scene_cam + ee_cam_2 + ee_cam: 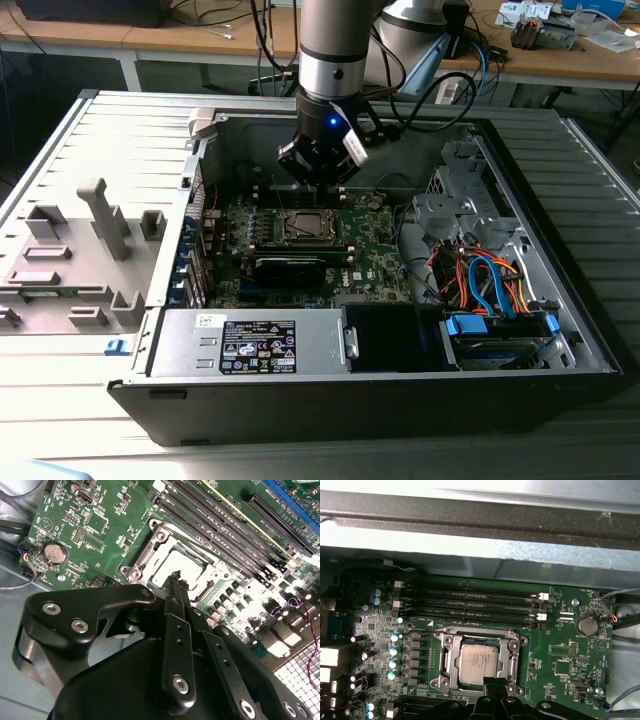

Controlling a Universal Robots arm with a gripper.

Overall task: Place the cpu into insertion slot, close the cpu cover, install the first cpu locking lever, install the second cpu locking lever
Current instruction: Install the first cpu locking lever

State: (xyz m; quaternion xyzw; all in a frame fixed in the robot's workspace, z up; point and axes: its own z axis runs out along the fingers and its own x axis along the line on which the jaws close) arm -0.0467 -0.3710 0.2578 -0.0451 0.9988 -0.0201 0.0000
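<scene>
Inside the open grey metal computer case (560,330), the small silver-grey square cpu (478,663) sits in the shiny-rimmed insertion slot (445,656) on the green motherboard (375,262). The black gripper (176,580) hovers just above, fingers pressed together, holding nothing.

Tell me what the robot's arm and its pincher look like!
The arm is a round silver-grey tube with a black band, and a small blue light glows near its wrist. Dark cables hang beside it. The gripper is black, built from flat links held by shiny round silver screws, and it narrows to thin black fingertips.
</scene>
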